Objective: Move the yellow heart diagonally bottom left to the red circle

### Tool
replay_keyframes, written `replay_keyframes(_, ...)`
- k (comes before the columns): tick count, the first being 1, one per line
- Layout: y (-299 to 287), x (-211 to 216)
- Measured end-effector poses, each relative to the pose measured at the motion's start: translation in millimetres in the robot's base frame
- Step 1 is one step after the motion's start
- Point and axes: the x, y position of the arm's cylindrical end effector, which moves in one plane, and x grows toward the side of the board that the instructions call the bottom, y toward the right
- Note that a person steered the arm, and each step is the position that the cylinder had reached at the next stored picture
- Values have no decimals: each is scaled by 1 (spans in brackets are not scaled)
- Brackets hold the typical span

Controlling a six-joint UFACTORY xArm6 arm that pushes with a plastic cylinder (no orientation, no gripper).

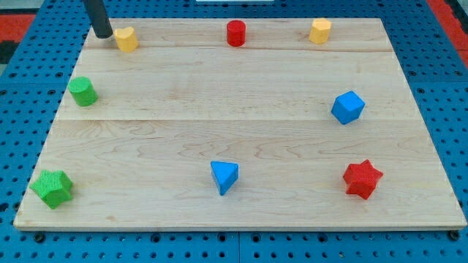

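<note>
A yellow heart block (126, 39) lies near the top left corner of the wooden board (241, 139). My tip (103, 35) stands just to the left of it, close to or touching its left side. A red circle block (235, 33) sits at the top middle of the board, well to the right of the heart. A second yellow block (319, 31), rounded with several sides, sits at the top right.
A green cylinder (83, 91) is at the left edge. A green star (52, 188) is at the bottom left. A blue triangle (224, 177) is at the bottom middle. A blue cube (348, 107) is at the right. A red star (363, 180) is at the bottom right.
</note>
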Motion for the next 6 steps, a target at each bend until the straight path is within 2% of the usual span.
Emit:
replay_keyframes(1, 56, 42)
replay_keyframes(2, 135, 104)
replay_keyframes(3, 130, 110)
replay_keyframes(4, 213, 126)
replay_keyframes(5, 275, 68)
replay_keyframes(6, 277, -2)
